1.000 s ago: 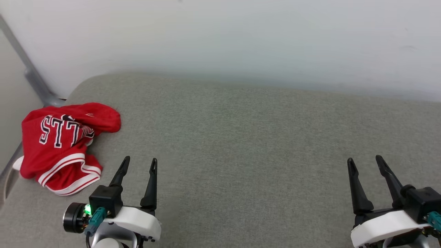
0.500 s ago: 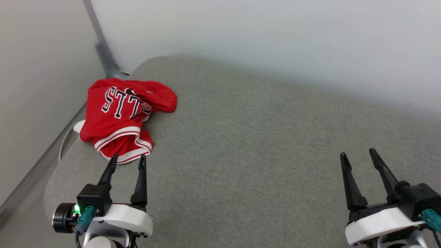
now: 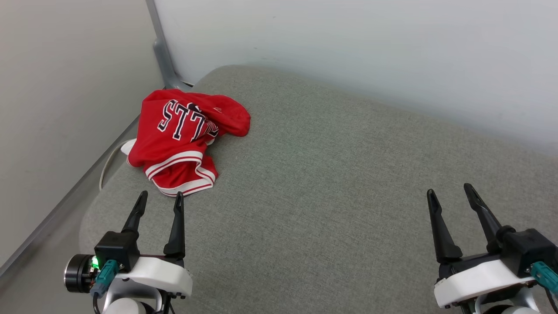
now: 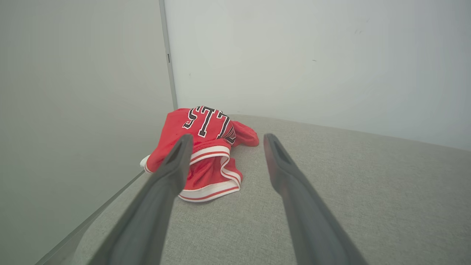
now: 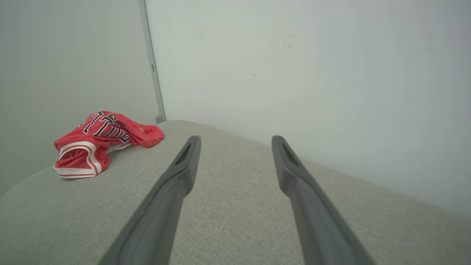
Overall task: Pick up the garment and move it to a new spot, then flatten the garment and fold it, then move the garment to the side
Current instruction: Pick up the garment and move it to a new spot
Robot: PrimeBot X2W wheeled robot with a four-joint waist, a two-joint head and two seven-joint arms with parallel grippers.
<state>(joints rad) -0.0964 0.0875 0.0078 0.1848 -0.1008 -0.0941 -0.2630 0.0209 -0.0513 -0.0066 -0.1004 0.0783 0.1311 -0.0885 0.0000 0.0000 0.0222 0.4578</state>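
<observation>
The garment (image 3: 185, 135) lies crumpled near the far left corner of the grey cushion (image 3: 331, 183): red jersey cloth with black white-outlined letters and white-and-red striped trim. In the left wrist view the garment (image 4: 206, 154) sits just beyond my fingertips, partly behind the left finger. My left gripper (image 3: 160, 200) hovers open a short way in front of its striped hem, holding nothing. My right gripper (image 3: 449, 192) is open and empty at the lower right, far from the cloth. The right wrist view has the garment (image 5: 99, 141) far off to the left.
A pale wall (image 3: 348, 43) runs behind the cushion. A grey metal post (image 3: 162, 56) stands at the corner, by a side panel (image 3: 56, 87) on the left. A pale cord (image 3: 107, 159) loops off the cushion's left edge beside the garment.
The head camera has swung left, so the garment now sits nearer the picture's middle. My left gripper stands closer to the striped hem. The right gripper has turned.
</observation>
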